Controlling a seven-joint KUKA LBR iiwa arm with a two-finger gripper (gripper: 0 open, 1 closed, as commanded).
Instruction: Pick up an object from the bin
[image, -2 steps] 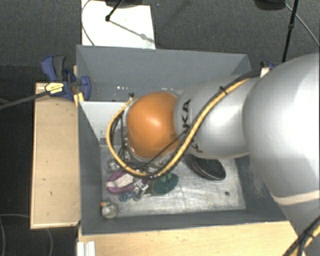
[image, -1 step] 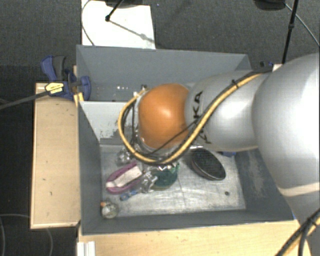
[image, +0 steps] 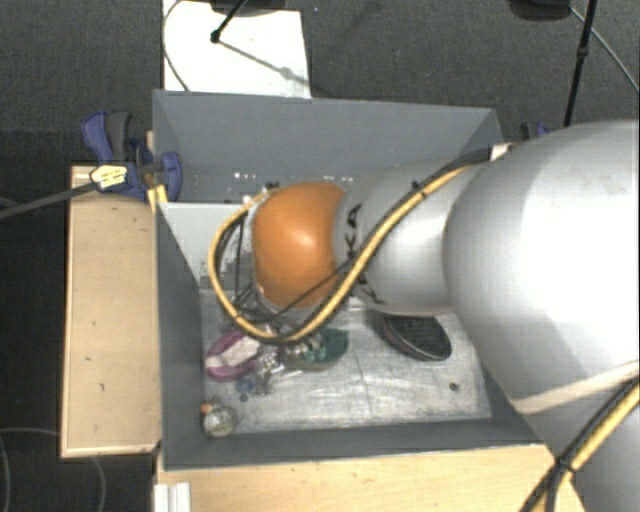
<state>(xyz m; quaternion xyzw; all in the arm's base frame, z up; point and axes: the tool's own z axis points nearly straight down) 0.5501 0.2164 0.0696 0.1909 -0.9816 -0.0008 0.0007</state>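
Orange-covered wrist (image: 295, 240) low over the left of the grey bin (image: 180, 330), above a purple-pink thing (image: 228, 355) and a dark green thing (image: 328, 346) lying close together; jaws hidden, apart or together cannot be told; nothing seen lifted, so the pick is judged yet to do.

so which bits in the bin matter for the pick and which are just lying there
In play, beneath the orange wrist cover: purple-pink thing; dark green thing.
Just lying about: dark round disc, mid-bin; small round ball, near-left corner.
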